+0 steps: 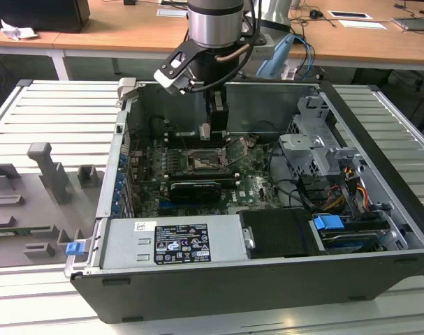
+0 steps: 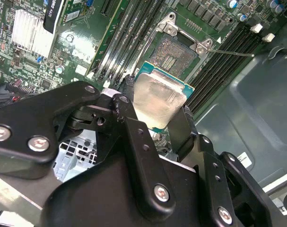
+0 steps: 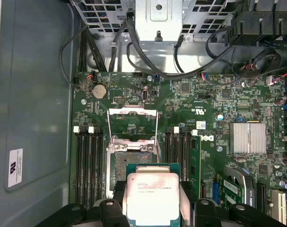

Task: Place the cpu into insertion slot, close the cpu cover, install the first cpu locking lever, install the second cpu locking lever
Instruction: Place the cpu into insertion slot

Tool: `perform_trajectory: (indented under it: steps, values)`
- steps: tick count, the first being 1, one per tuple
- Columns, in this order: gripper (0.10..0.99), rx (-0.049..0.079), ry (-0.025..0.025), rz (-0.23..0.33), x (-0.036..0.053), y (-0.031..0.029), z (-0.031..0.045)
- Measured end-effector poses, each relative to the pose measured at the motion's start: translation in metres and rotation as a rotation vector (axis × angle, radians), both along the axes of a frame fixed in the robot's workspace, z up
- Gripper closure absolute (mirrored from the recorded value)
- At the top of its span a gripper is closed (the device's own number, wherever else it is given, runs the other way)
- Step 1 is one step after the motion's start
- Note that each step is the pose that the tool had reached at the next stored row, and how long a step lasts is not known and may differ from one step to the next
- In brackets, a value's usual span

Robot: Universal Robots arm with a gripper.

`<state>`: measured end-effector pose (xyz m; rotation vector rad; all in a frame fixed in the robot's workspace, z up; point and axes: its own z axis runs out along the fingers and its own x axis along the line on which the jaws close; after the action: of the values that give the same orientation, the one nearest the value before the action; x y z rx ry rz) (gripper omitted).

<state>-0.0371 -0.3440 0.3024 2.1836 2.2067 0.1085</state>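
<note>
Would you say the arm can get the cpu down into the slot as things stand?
Probably yes: the pincer holds the cpu near the slot, the cover is swung open, and nothing seems to lie between them.

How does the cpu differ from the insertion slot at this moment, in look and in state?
The cpu has a pale silver face with a green edge; the slot is dark inside a silver rim. The gripper holds the cpu clear of the board; the slot sits fixed on it. The slot is open and empty; the cpu is not yet in it. Both are square, of similar size.
</note>
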Motion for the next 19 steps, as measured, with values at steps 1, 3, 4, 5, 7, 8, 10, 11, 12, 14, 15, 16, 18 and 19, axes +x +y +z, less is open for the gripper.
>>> perform_trajectory:
  steps: [1, 3, 4, 5, 7, 8, 10, 11, 12, 14, 15, 16, 18, 19]
  values:
    - [0.557, 0.000, 0.0000, -0.002, 0.0000, 0.0000, -0.0004]
    - [0.557, 0.000, 0.0000, -0.005, 0.0000, 0.0000, -0.0014]
    - [0.557, 0.000, 0.0000, -0.006, 0.0000, 0.0000, -0.0017]
    - [0.557, 0.000, 0.0000, -0.007, 0.0000, 0.0000, -0.0020]
    - [0.557, 0.000, 0.0000, -0.009, 0.0000, 0.0000, -0.0026]
    - [0.557, 0.000, 0.0000, -0.010, 0.0000, 0.0000, -0.0028]
    - [0.557, 0.000, 0.0000, -0.012, 0.0000, 0.0000, -0.0034]
    - [0.557, 0.000, 0.0000, -0.013, 0.0000, 0.0000, -0.0036]
    - [0.557, 0.000, 0.0000, -0.014, 0.0000, 0.0000, -0.0040]
    - [0.557, 0.000, 0.0000, -0.016, 0.0000, 0.0000, -0.0045]
    - [0.557, 0.000, 0.0000, -0.017, 0.0000, 0.0000, -0.0048]
    - [0.557, 0.000, 0.0000, -0.018, 0.0000, 0.0000, -0.0051]
    - [0.557, 0.000, 0.0000, -0.020, 0.0000, 0.0000, -0.0056]
    - [0.557, 0.000, 0.0000, -0.022, 0.0000, 0.0000, -0.0059]
